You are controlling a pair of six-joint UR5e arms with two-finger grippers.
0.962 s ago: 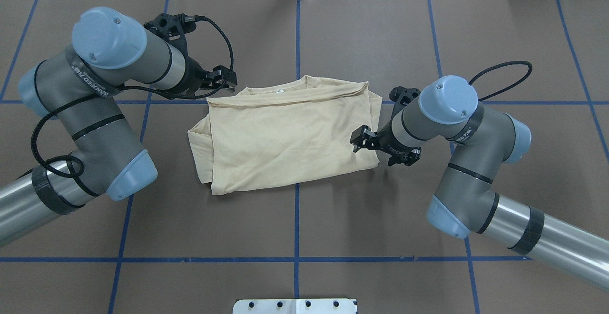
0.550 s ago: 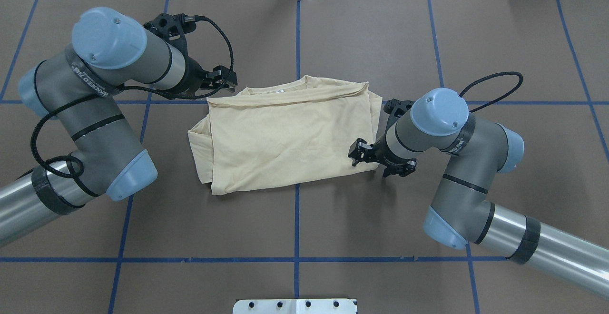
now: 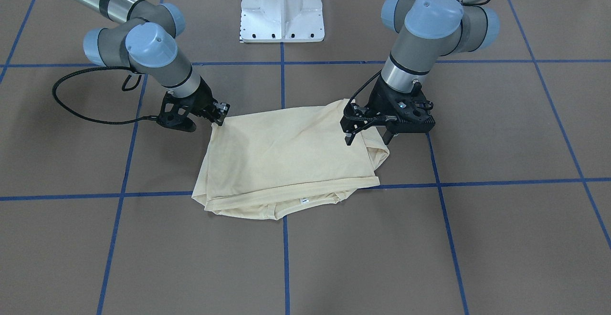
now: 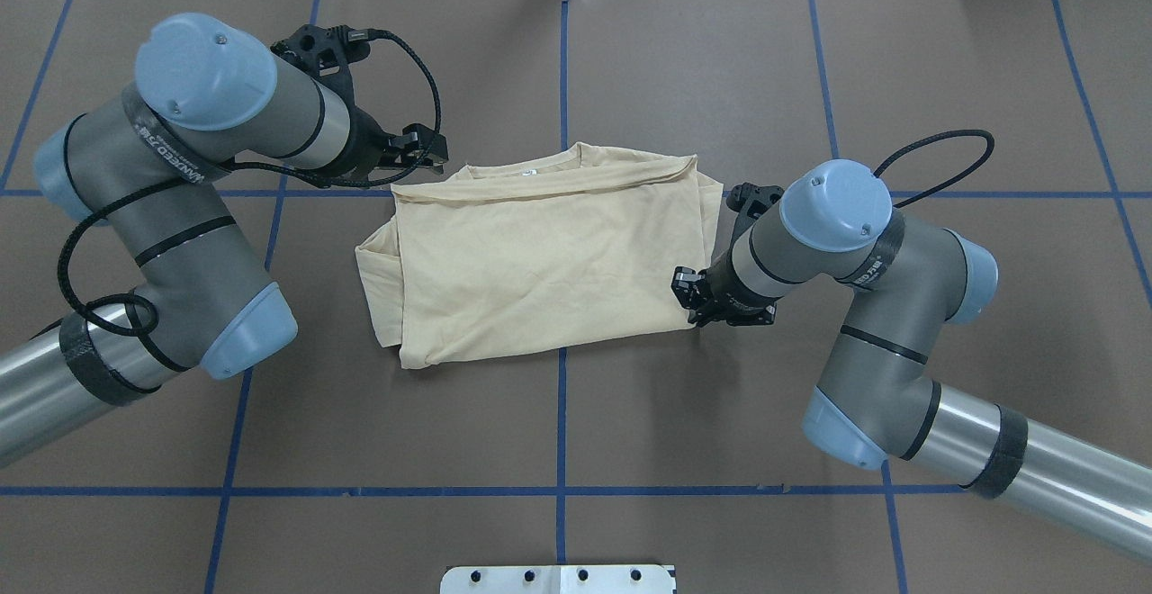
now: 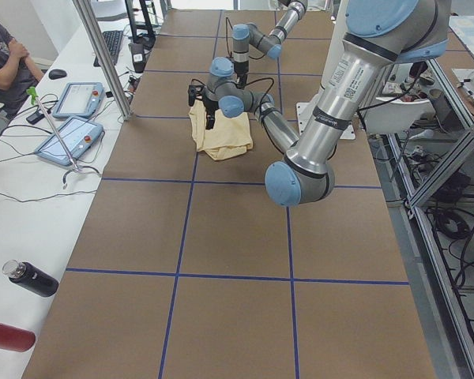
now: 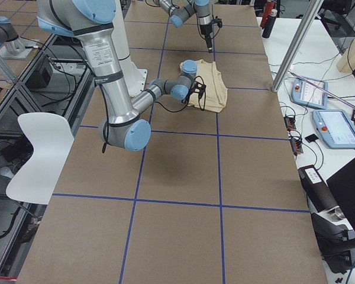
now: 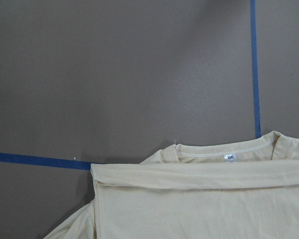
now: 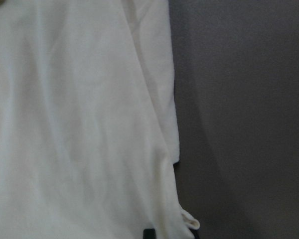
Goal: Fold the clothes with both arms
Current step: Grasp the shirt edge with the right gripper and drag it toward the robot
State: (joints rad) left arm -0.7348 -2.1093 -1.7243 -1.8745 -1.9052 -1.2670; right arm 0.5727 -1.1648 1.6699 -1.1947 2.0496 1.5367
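The clothes are one pale cream-yellow shirt (image 4: 540,261) lying folded into a rough rectangle on the brown table, with the collar and white neck label (image 7: 230,158) on the far side. My left gripper (image 3: 366,136) hangs open above the shirt's left side, fingers wide apart and holding nothing. In the overhead view, that left gripper (image 4: 427,151) shows by the far-left corner. My right gripper (image 4: 688,297) is down at the near-right corner of the shirt (image 3: 286,157) and looks shut on the fabric edge. A dark fingertip (image 8: 148,234) shows over the cloth (image 8: 79,124).
The white pedestal base (image 3: 281,14) stands behind the shirt on the robot's side. Blue tape lines (image 4: 562,414) cross the table. A side bench holds tablets (image 5: 67,138) and bottles (image 5: 24,278), and a person (image 5: 4,51) sits at it. A white chair (image 6: 38,148) stands off the table.
My right arm swung nearer and lowered its gripper from over the shirt's right side onto the near-right corner. The left arm and the shirt have not moved.
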